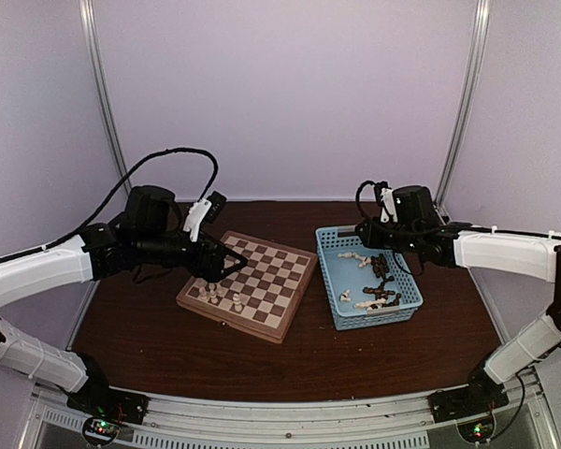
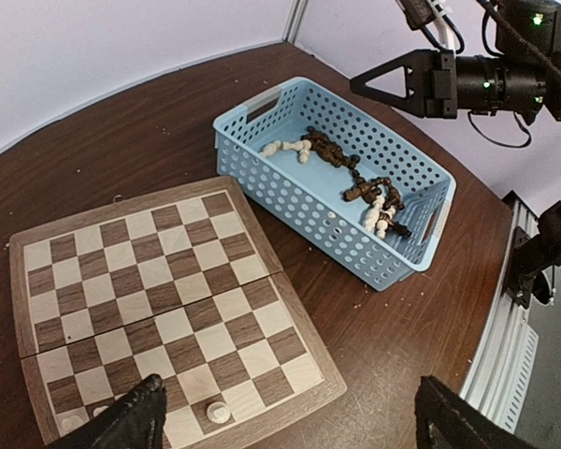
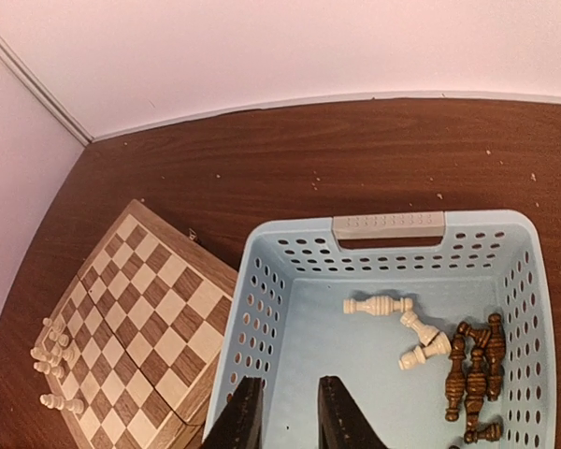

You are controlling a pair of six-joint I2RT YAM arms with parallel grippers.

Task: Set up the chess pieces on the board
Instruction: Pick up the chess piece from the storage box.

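Quick look at the setup. The board (image 1: 282, 279) sits on the dark wood bench (image 1: 168, 346), turned at an angle, just left of a light-blue basket (image 3: 388, 225) with perforated walls and slot handles. The two are close but not touching in the overhead view.

In the basket, a few cream chess pieces (image 3: 379, 304) lie on their sides on the floor. A clump of dark brown ones (image 3: 477, 369) is piled against the right wall, with a few more cream ones mixed in toward the near end.

On the board there's only a small cluster of cream pieces (image 1: 217, 296), bunched along the near-left edge. The rest of the squares are bare checkers.

The left fingers (image 1: 232, 267) are spread wide and hover over that same near-left part of the board. One cream piece (image 2: 220, 412) stands between them in the wrist view, and neither finger touches it.

The right fingers (image 1: 365, 234) hang over the basket's left side. There's just a narrow gap between them, and the basket floor shows through it.
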